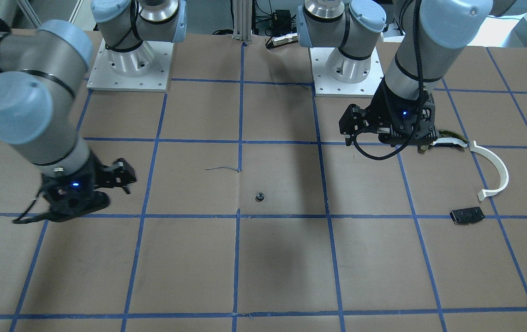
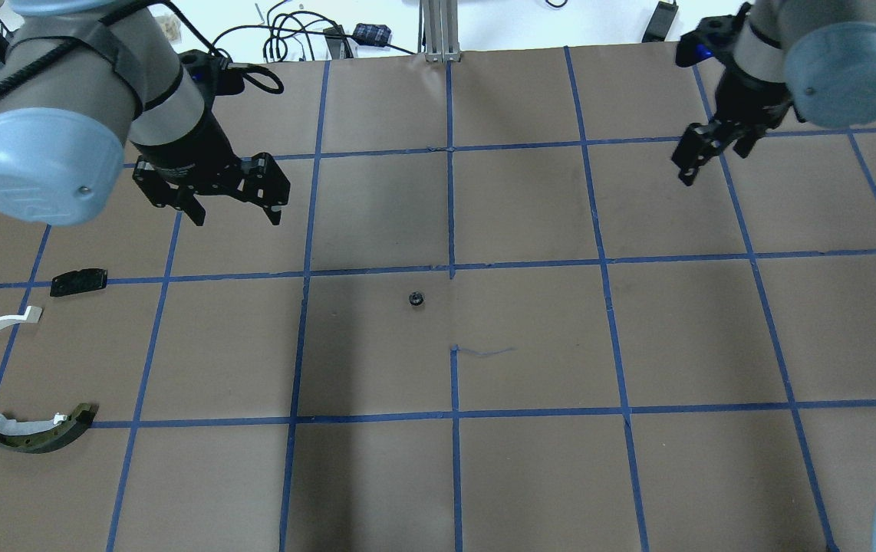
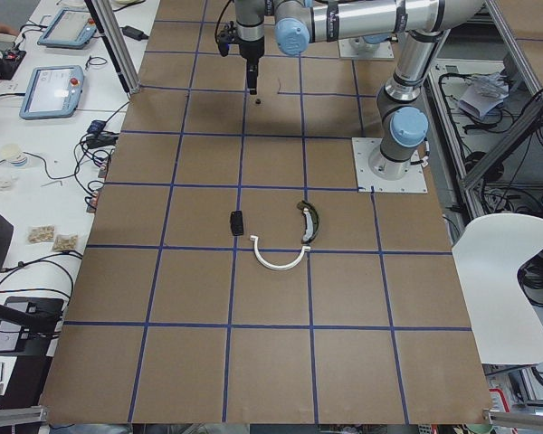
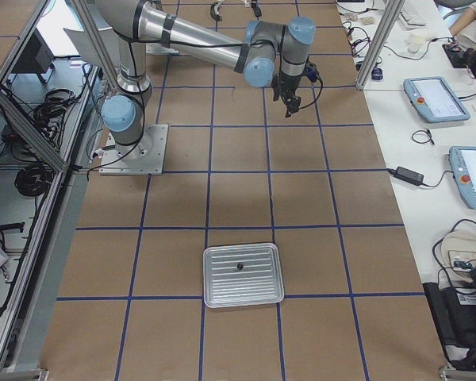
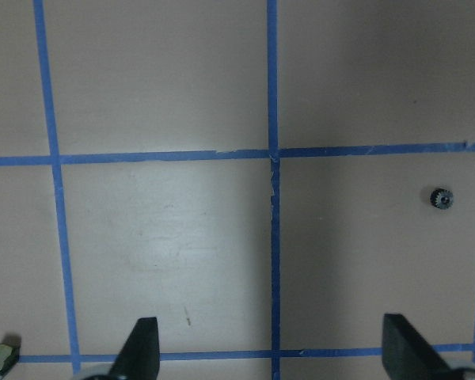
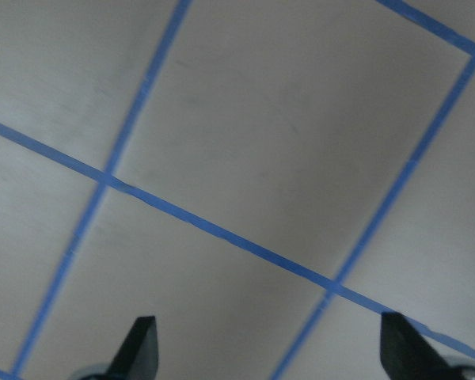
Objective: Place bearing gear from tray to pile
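Take the overhead view as your clock face, with the gear [image 2: 416, 299] at its centre. The gear is small and dark, and it lies alone on the brown paper table [image 2: 530, 475], just off a crossing of the blue tape lines [image 2: 451, 215].

At about 10 o'clock from the gear you see the left gripper [image 2: 237, 213] hanging over the table. Its fingers are spread wide and hold nothing. In its wrist view the gear sits out at 2 o'clock, well apart from both fingertips.

At about 2 o'clock is the right gripper [image 6: 271, 348]. It is also spread wide and empty, and its wrist view shows only paper and tape between the tips.

The pile lies well apart from the gear, between 8 and 9 o'clock. The black plate [image 2: 79, 281] sits at 9. The white half-ring [image 1: 505, 175] curves below it. The olive piece [image 2: 39, 441], with its white strip, lies at 8, where it meets the half-ring's end.

From the right side camera you see the tray [image 4: 222, 286] near the table's end. A small dark part [image 4: 239, 266] sits inside it, too small to tell what it is.
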`<action>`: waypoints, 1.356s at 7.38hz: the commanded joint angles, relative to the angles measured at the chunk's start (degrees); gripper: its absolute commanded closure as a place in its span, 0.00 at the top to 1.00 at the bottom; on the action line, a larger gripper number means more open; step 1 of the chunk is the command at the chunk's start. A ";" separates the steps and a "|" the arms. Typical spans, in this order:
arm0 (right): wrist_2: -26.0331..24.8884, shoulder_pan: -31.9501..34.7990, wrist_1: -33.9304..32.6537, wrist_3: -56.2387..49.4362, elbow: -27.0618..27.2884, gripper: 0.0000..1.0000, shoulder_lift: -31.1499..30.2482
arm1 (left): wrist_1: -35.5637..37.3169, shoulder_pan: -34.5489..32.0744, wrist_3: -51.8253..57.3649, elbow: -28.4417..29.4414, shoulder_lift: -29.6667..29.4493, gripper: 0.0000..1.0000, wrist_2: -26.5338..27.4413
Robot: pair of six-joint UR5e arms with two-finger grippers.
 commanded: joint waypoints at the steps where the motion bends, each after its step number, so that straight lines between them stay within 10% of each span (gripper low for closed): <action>1: -1.71 -16.59 -5.21 -25.04 0.06 1.00 0.97 | 6.18 -8.58 -4.48 -0.39 -5.46 1.00 -0.02; 5: -0.04 -35.79 -13.60 -51.22 -0.03 1.00 10.10 | 19.74 -14.32 -4.49 -3.47 -15.22 1.00 -2.13; 10: 2.77 -43.73 -21.15 -64.07 0.94 0.93 16.96 | 24.59 -14.50 -3.71 -4.00 -23.85 1.00 -2.48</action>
